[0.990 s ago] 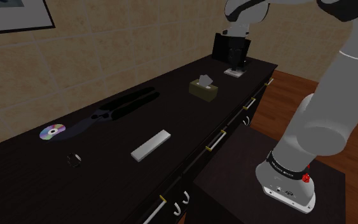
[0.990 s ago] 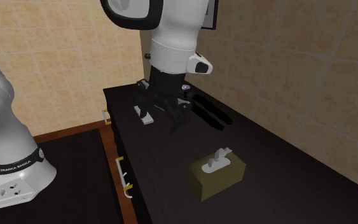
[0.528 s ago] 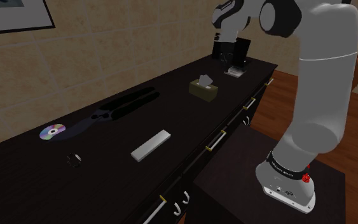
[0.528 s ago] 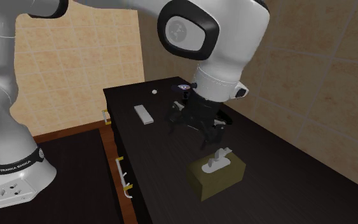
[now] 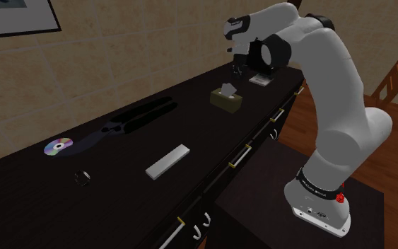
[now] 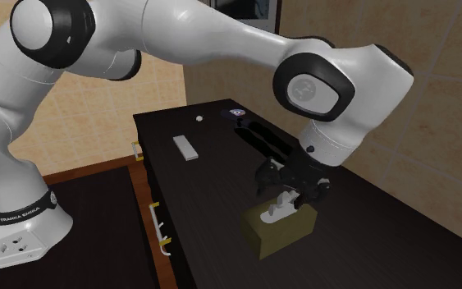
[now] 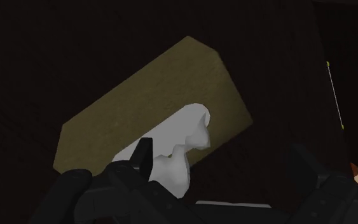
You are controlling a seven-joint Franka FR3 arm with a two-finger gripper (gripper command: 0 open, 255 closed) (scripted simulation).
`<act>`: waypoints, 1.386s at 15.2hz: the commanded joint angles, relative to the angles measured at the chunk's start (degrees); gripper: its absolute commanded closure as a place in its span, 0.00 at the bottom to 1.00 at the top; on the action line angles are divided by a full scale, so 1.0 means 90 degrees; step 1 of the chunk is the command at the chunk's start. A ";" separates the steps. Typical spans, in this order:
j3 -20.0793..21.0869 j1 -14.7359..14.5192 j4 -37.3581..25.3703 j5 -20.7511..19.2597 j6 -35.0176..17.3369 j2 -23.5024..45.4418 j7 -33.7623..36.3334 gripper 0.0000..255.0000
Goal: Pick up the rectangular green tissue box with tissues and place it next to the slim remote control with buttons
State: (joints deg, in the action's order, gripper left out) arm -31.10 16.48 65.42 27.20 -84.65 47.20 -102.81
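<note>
The olive-green tissue box [image 5: 226, 100] sits on the dark surface [image 5: 211, 134] toward the far right in the shoulder view. It is well apart from the slim pale remote control [image 5: 168, 161], which lies nearer and further left. The hand [image 6: 291, 185] hovers close over the box with its fingers spread wide and nothing between them. I judge the box light and hollow, with walls that could buckle under a hard squeeze. The white tissue [image 7: 181, 144] standing out of its top is soft and would only pull free if pinched. The sound hold is across the short width, on the two long side walls at mid-length, with the tissue between the fingers. In the wrist view the box lies slantwise to the fingers, so the hand likely wants turning and centring first.
</note>
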 commanded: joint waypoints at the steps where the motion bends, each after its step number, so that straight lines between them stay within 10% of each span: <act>1: 0.0162 0.0264 -0.0761 0.0102 0.0295 0.0482 -0.0058 0.00; 16: 0.0128 -0.0075 0.0325 0.0106 -0.0468 0.0246 -0.0226 0.00; 17: 0.0128 -0.0075 0.0325 0.0106 -0.0468 0.0246 -0.0226 1.00; 21: 0.0128 -0.0070 0.0319 0.0107 -0.0468 0.0253 -0.0230 1.00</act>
State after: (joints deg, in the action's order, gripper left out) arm -29.99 15.85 68.19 28.16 -88.64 49.32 -104.83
